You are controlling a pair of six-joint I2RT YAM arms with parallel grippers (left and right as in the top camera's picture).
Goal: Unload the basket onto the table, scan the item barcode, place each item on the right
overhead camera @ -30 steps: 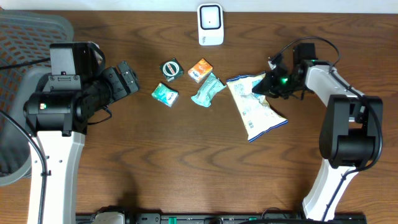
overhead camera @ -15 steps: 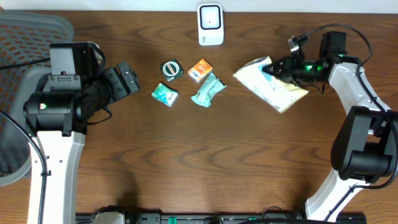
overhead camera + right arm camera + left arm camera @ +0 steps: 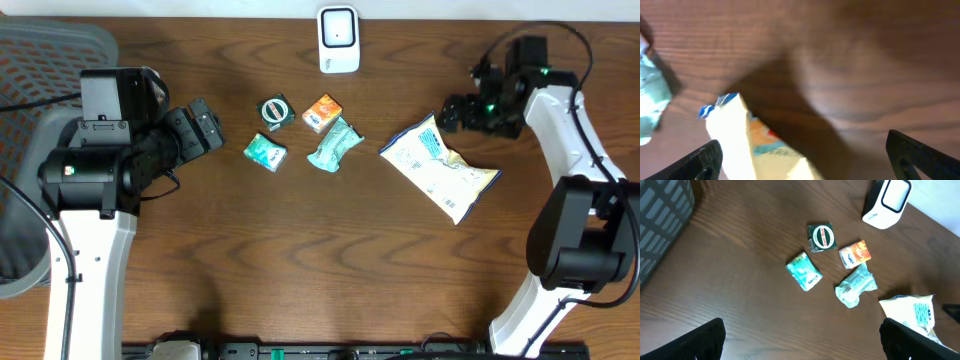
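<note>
My right gripper (image 3: 452, 112) hangs over the wooden table (image 3: 300, 260), its two fingers (image 3: 705, 159) spread wide with nothing pinched between them. Just beside it, on the side nearer my base, the snack bag (image 3: 440, 170) lies flat on the wood. It is white and yellow with blue print, and one corner points toward the gripper. My right wrist camera catches that corner only as a blur.

Across the table, my left gripper (image 3: 205, 125) is also spread and empty, well apart from the bag. Between the two arms sits a loose cluster of four small items. A teal packet (image 3: 265, 152) lies nearest my left gripper, with a crumpled pale green packet (image 3: 334, 146) beside it. Behind them are a dark green packet with a round label (image 3: 274, 110) and an orange packet (image 3: 322, 112).

At the far edge of the table, beyond the cluster, stands the white scanner (image 3: 338, 40), well apart from the bag. A grey mesh basket (image 3: 50, 45) fills the far left corner.
</note>
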